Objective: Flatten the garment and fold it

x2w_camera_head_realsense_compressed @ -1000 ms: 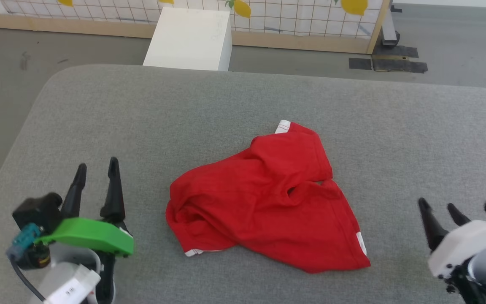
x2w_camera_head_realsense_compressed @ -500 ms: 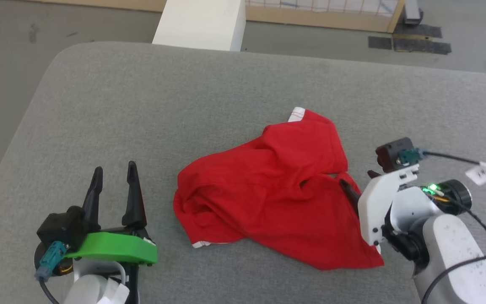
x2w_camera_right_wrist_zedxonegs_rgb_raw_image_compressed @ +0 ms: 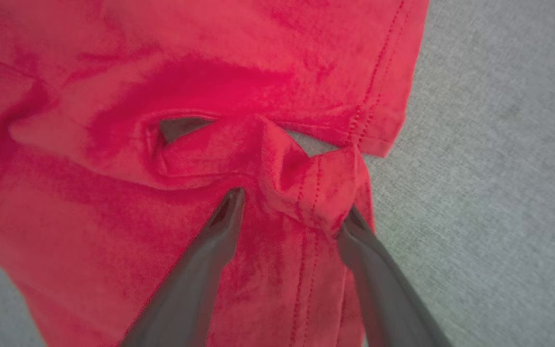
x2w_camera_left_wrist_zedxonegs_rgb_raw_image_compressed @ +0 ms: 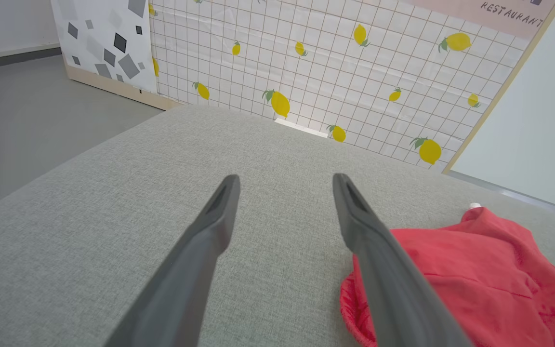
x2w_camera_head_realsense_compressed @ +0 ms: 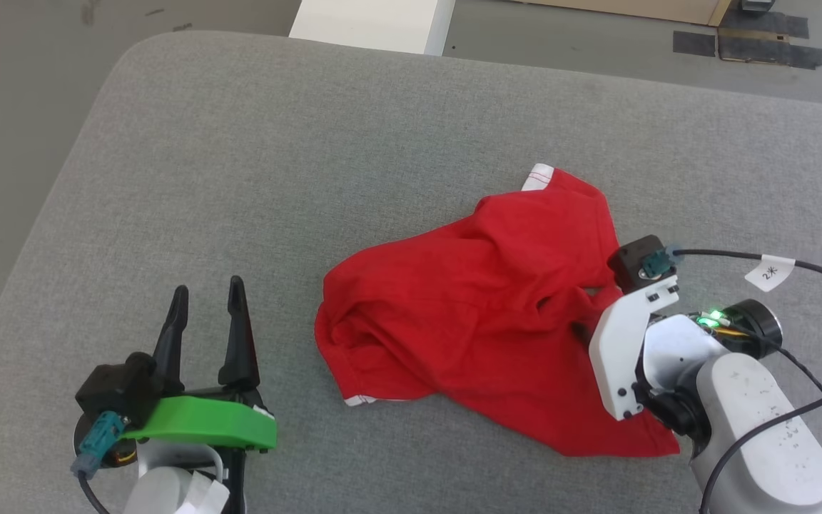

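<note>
The garment [x2w_camera_head_realsense_compressed: 482, 314] is a pair of red shorts lying crumpled on the grey padded table [x2w_camera_head_realsense_compressed: 311, 143], with white hem trim showing at its far tip and near edge. My right gripper [x2w_camera_head_realsense_compressed: 591, 320] points down onto its right side. In the right wrist view the right gripper [x2w_camera_right_wrist_zedxonegs_rgb_raw_image_compressed: 293, 202] is open, its tips pressed on the cloth either side of a raised fold of the garment [x2w_camera_right_wrist_zedxonegs_rgb_raw_image_compressed: 162, 62]. My left gripper [x2w_camera_head_realsense_compressed: 209, 287] rests open over bare table left of the garment. The left wrist view has the left gripper [x2w_camera_left_wrist_zedxonegs_rgb_raw_image_compressed: 284, 178] with nothing in it and the garment [x2w_camera_left_wrist_zedxonegs_rgb_raw_image_compressed: 475, 270] to its right.
A white box [x2w_camera_head_realsense_compressed: 375, 21] stands on the floor just beyond the table's far edge. Black tape patches [x2w_camera_head_realsense_compressed: 746, 43] lie on the floor at the back right. A cable [x2w_camera_head_realsense_compressed: 775, 268] loops off my right wrist. A lemon-patterned panel [x2w_camera_left_wrist_zedxonegs_rgb_raw_image_compressed: 354, 72] stands behind the table.
The head camera has tilted down and shifted. My right gripper has come in from the lower right onto the garment's right side. The left gripper has hardly moved.
</note>
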Controlling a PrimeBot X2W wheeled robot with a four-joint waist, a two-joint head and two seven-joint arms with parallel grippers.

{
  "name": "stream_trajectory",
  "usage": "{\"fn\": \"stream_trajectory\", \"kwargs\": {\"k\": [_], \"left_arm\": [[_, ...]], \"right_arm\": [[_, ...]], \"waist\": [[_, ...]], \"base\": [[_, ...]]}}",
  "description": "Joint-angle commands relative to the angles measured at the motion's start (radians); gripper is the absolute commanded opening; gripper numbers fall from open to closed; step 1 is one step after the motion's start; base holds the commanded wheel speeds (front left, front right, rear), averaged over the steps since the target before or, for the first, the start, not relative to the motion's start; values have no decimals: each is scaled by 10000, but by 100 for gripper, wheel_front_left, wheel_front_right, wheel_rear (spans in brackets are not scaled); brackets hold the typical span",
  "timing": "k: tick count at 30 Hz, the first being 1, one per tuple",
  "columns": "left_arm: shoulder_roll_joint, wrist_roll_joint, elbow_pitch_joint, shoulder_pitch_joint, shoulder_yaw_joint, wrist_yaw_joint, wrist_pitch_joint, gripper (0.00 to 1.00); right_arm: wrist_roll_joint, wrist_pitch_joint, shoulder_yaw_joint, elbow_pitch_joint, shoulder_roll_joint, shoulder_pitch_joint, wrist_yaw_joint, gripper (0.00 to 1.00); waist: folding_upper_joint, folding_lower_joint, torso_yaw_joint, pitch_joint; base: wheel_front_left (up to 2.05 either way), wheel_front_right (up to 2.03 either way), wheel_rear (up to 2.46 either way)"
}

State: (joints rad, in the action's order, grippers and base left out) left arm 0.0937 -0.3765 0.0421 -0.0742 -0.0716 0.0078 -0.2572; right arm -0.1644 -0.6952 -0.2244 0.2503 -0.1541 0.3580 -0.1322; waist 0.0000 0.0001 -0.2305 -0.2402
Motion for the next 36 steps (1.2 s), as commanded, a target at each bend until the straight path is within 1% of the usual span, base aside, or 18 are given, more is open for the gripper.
{"fn": "stream_trajectory", "kwargs": {"k": [1,7,13,18,24,30,31,32,33,34,36], "left_arm": [[-72,181,61,-10,65,-93,-45,100],[-237,324,238,-74,189,-342,-45,100],[-342,402,345,-311,236,-533,-45,100],[-397,429,446,-594,82,-667,-45,100],[-426,321,589,-931,-169,-759,-45,100],[-431,23,678,-1183,-486,-672,-45,100],[-432,-40,714,-1221,-577,-608,-45,100],[-432,-46,735,-1226,-600,-594,-45,100],[-433,-53,776,-1211,-614,-582,-45,100],[-433,-40,812,-1186,-605,-573,-45,100],[-433,29,913,-1074,-536,-594,-45,100]], "right_arm": [[-57,35,-18,56,-37,179,15,0],[-147,-46,20,15,-46,423,15,0],[-65,-346,138,149,-102,1266,15,0],[190,-491,273,924,-84,2309,15,0],[565,-109,260,1888,-113,3567,15,0],[822,192,126,2969,-230,4288,15,0],[831,431,67,3455,-278,4430,15,0],[813,475,63,3592,-281,4445,15,0],[768,544,65,3739,-265,4449,15,52],[732,621,82,3830,-249,4456,15,100],[408,1046,334,4007,-113,4449,15,100]], "waist": [[0,-1,4,1],[0,-1,35,-20],[0,-1,-63,-245],[0,-1,-374,-627],[0,-1,-892,-1188],[0,-1,-1333,-1503],[0,-1,-1428,-1502],[0,-1,-1438,-1461],[0,-1,-1426,-1390],[0,-1,-1389,-1313],[0,-1,-1206,-966]], "base": [[0,0,0],[0,0,0],[0,0,0],[0,0,0],[0,0,0],[0,0,0],[0,0,0],[0,0,0],[0,0,0],[0,0,0],[0,0,0]]}}
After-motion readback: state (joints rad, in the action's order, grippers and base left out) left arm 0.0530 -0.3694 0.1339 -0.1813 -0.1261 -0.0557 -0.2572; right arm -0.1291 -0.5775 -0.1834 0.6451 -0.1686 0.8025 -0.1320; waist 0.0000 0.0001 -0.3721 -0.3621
